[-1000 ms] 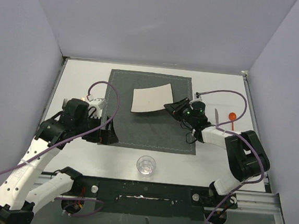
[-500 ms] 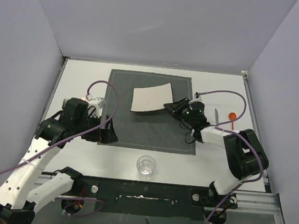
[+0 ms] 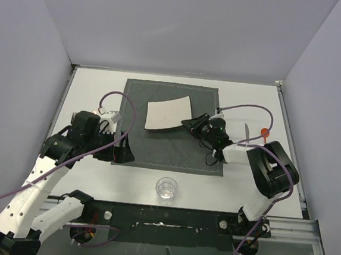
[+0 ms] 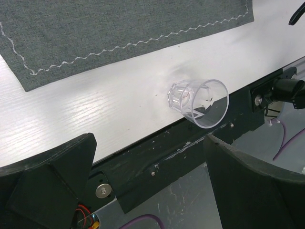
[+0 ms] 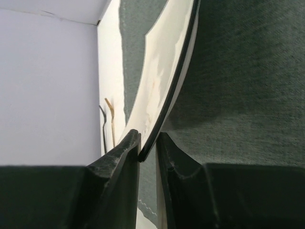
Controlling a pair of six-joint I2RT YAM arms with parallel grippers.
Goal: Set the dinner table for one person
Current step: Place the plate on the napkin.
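Observation:
On the white dinner table lies a dark grey placemat. Above it a white square plate hangs tilted. My right gripper is shut on the plate's right edge. In the right wrist view the plate's thin rim runs between the two fingers of the right gripper, over the placemat. My left gripper stands open at the mat's left edge, holding nothing. The left wrist view shows the left gripper wide apart, with a clear glass on the table beyond it.
The clear glass stands near the table's front edge, below the mat. An orange spoon and a knife lie to the right of the mat, beside my right arm. A fork lies at the left, partly behind my left arm.
My right gripper has carried the plate a little to the left over the mat. The left arm has barely moved and stays open.

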